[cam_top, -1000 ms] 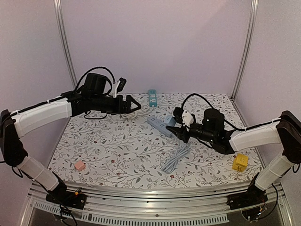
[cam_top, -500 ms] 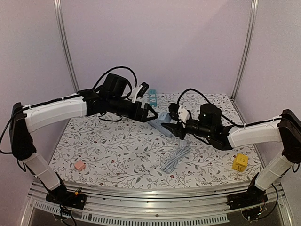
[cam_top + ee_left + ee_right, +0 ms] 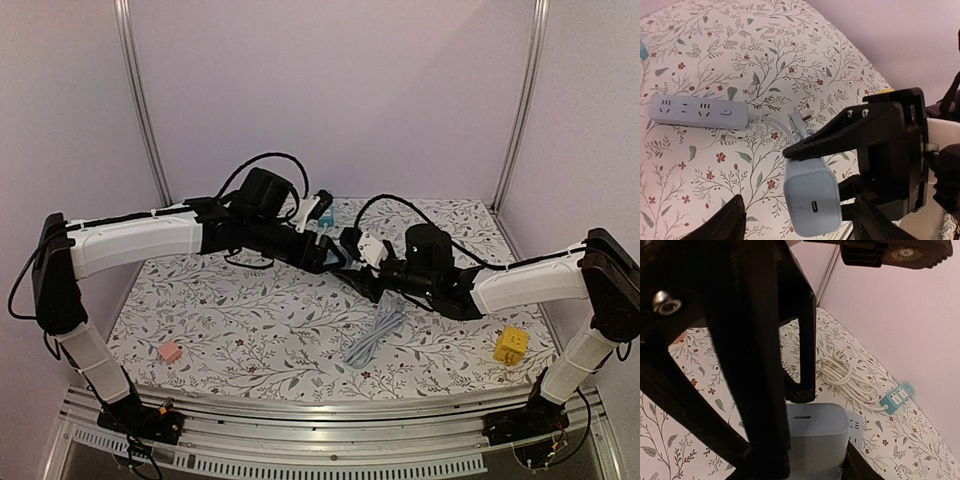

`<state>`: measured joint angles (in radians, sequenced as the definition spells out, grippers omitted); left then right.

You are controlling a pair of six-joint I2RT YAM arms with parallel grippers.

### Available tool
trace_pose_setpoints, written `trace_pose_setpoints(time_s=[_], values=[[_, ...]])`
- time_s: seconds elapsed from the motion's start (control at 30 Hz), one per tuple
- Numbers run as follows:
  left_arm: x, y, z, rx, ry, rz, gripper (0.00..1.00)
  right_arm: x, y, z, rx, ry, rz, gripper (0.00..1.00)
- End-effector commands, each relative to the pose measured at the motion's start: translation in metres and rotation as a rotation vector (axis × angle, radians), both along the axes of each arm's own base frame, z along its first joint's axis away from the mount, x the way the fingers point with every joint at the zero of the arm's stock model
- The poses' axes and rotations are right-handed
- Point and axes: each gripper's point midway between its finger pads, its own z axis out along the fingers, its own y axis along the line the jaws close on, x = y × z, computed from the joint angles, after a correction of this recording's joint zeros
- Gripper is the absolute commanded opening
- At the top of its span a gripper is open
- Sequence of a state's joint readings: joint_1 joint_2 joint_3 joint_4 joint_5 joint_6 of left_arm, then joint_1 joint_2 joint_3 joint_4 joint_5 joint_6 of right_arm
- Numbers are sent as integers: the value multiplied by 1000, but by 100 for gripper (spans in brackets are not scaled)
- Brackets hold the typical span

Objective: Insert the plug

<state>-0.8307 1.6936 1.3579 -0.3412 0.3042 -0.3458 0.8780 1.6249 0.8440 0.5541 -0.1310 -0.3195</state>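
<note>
The plug (image 3: 812,197) is a pale blue block adapter with a slot in its end face. My right gripper (image 3: 815,460) is shut on it and holds it above the table. The left gripper (image 3: 800,225) is open; its fingers (image 3: 725,225) stand on either side of the plug with a gap on each side. From above, the two grippers meet nose to nose at the table's middle, left (image 3: 335,258) and right (image 3: 362,272). The grey-blue power strip (image 3: 697,112) lies flat on the cloth beyond them, sockets up.
A grey-blue cable (image 3: 375,335) trails toward the front. A coiled white cord (image 3: 847,377) and a teal power strip (image 3: 897,396) lie near the back wall. A yellow block (image 3: 511,344) sits front right, a pink piece (image 3: 170,352) front left.
The left arm has swung right and forward until its gripper reached the plug, and its jaws have narrowed. The right gripper has carried the plug a little left to meet it.
</note>
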Motion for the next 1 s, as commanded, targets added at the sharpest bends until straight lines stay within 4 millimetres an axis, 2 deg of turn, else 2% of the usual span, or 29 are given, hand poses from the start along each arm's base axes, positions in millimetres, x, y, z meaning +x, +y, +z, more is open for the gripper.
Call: trace_pose_setpoints(time_s=[0.0,0.1,0.27,0.6,0.77,0.87,0.97], values=[[1,-8,-2,9,-12,1,68,2,7,5,-7,-20,-23,0],[2,-9,-3,6,-10,5,61,0,9,5,-12,-29,-24,0],[-2,-14,-8,-2,13,-18,58,-2,12,6,-12,-33,-20,0],[-6,-14,-17,16,34,-33,42,-2,14,6,-20,-44,-24,0],[-6,-15,-16,18,31,-33,43,-3,15,4,-27,-47,-26,0],[-6,-16,-17,15,35,-38,27,-4,16,4,-28,-48,-24,0],[-5,-17,-19,18,41,-37,0,-3,15,3,-29,-51,-30,0]])
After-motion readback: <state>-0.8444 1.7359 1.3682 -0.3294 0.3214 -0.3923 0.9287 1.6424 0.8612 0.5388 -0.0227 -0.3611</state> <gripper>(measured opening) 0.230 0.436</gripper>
